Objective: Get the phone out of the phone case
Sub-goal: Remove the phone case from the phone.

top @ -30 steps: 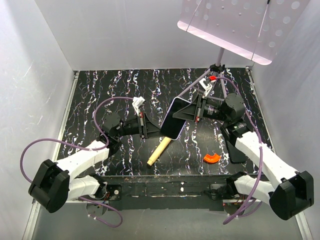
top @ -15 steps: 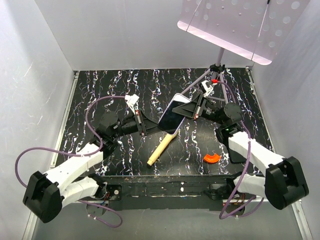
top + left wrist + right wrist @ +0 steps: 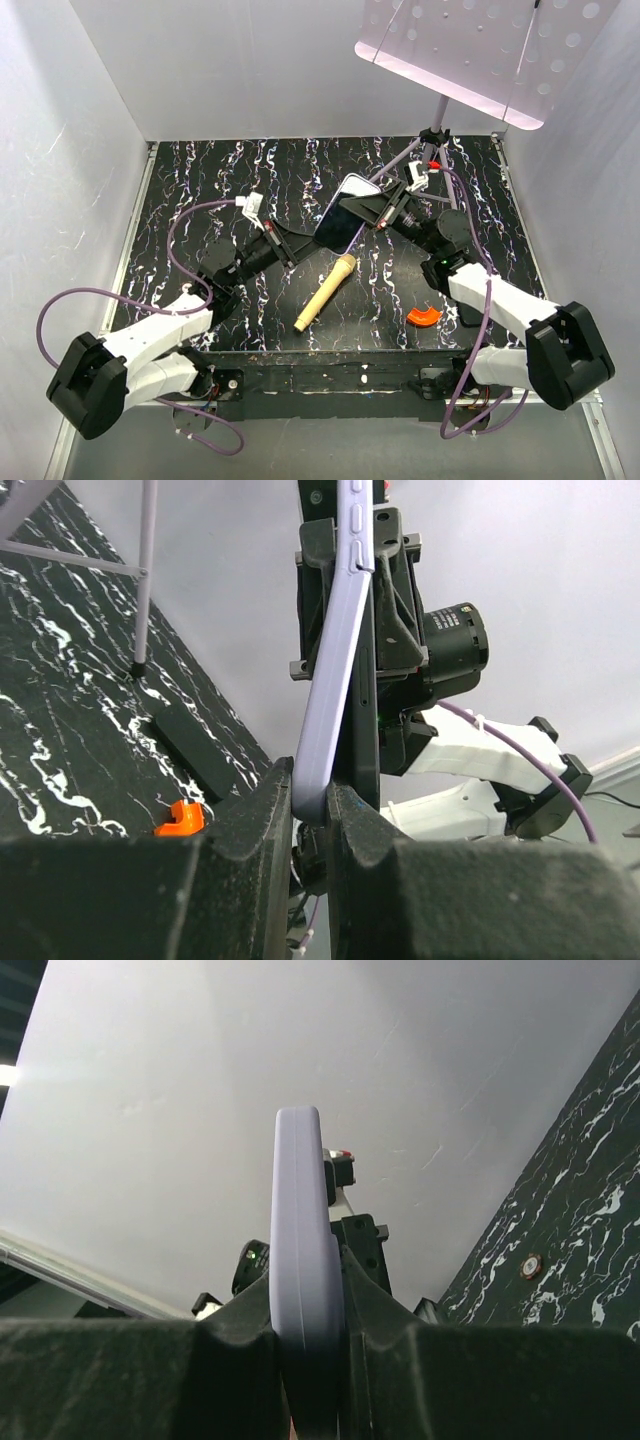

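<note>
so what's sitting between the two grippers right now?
The phone in the phone case: left gripper clamps its near end, right gripper its far end. The top external view shows it best.

Wooden stick point(image 3: 325, 292) on marbled table point(image 3: 200, 180); orange curved piece point(image 3: 422, 317) to its right, apart; perforated panel point(image 3: 470, 45) on stand point(image 3: 437, 115), far right.

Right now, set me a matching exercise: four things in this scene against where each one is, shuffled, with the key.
Things
1. phone case
2. wooden stick
3. orange curved piece
4. perforated panel

Places
A. lying flat mid-table
B. up on a stand, far right corner
C. off the table, clamped between left gripper and right gripper
D. on the table, toward the near right

Pairs: 1-C, 2-A, 3-D, 4-B
</note>
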